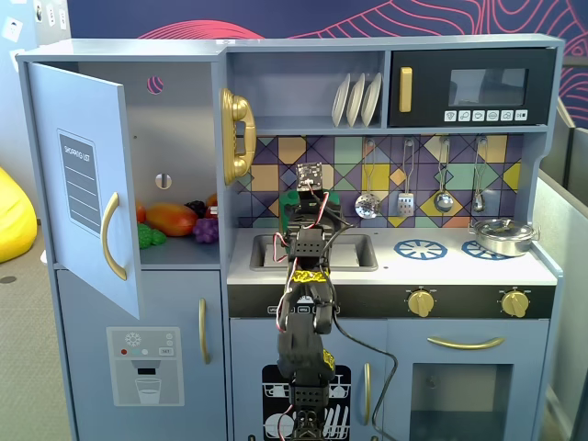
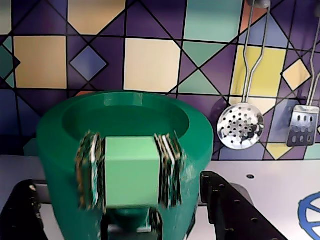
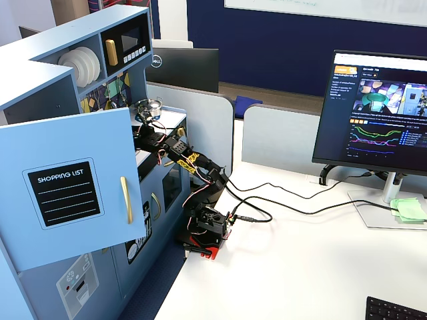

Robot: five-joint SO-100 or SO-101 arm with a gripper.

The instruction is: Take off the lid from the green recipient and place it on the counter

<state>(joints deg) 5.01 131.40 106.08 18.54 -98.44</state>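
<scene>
My gripper (image 2: 131, 220) is wide apart, with one dark finger (image 2: 235, 210) on each side of the green recipient (image 2: 55, 145) — not touching it. The pot fills my wrist view, right in front of me, standing up in the sink. The lid (image 2: 127, 117) sits sunk in its mouth, just above and ahead of my gripper. A silver pan (image 1: 503, 236) sits far off to my right
</scene>
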